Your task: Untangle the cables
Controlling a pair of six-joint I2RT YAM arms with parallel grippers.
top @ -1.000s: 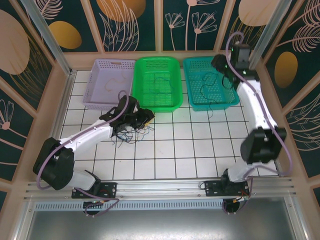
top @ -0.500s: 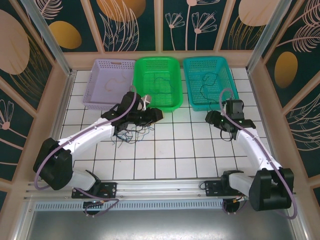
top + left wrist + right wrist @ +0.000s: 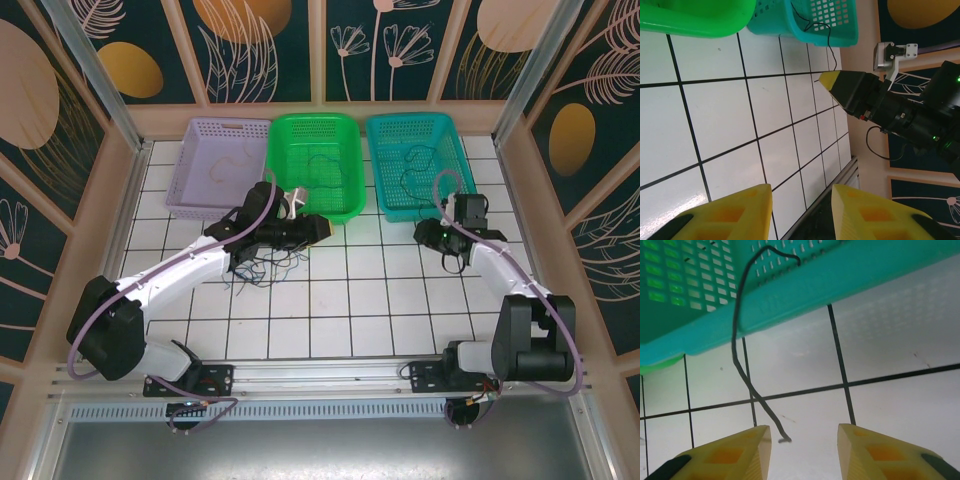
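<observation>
A tangle of thin dark cables [image 3: 264, 264] lies on the white tiles under my left forearm. My left gripper [image 3: 318, 228] hovers by the green basket's front edge, past the tangle, open with nothing between its yellow fingers [image 3: 740, 210]. A single black cable [image 3: 740, 360] hangs over the teal basket's front wall [image 3: 850, 280], and its loose end rests on the tile. My right gripper [image 3: 804, 427] is open just in front of that end, which lies near its left finger without being clamped. In the top view the right gripper [image 3: 427, 234] sits low before the teal basket.
Three baskets stand in a row at the back: lilac [image 3: 196, 140], green [image 3: 282, 135] and teal [image 3: 380, 135], each with a thin cable inside. The left wrist view shows the right gripper's yellow tip [image 3: 830, 80] across the tiles. Wooden walls enclose the table.
My right arm has come down from above the teal basket to the tiles in front of it. The left gripper has shifted a little right along the green basket.
</observation>
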